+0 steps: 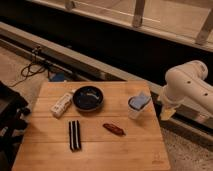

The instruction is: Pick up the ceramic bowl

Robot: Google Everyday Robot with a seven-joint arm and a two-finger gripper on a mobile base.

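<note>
In the camera view, we see the ceramic bowl (88, 98) resting upright on the wooden table (100, 156), mouth open to the ceiling, so its rim is free to be taken from above. A white carton (61, 105) lies just left of the bowl, close enough that we cannot tell whether the two touch. That side of the rim looks crowded for a grasp. To the bowl's right, clearly apart from it, stands a white cup (138, 106) with blue inside. Nearer the camera than the bowl lie a black striped bar (74, 135), slightly to its left, and a reddish-brown packet (114, 129), slightly to its right. Both are apart from it.

The gripper (167, 113) hangs well to the right of the bowl, beyond the cup and past the table's edge, at the low end of the white arm (187, 82). Whether it is spread or closed we cannot tell. We judge the reach has not begun. From there the approach must pass over or around the cup, and the bowl's near or right rim looks the more open side.
</note>
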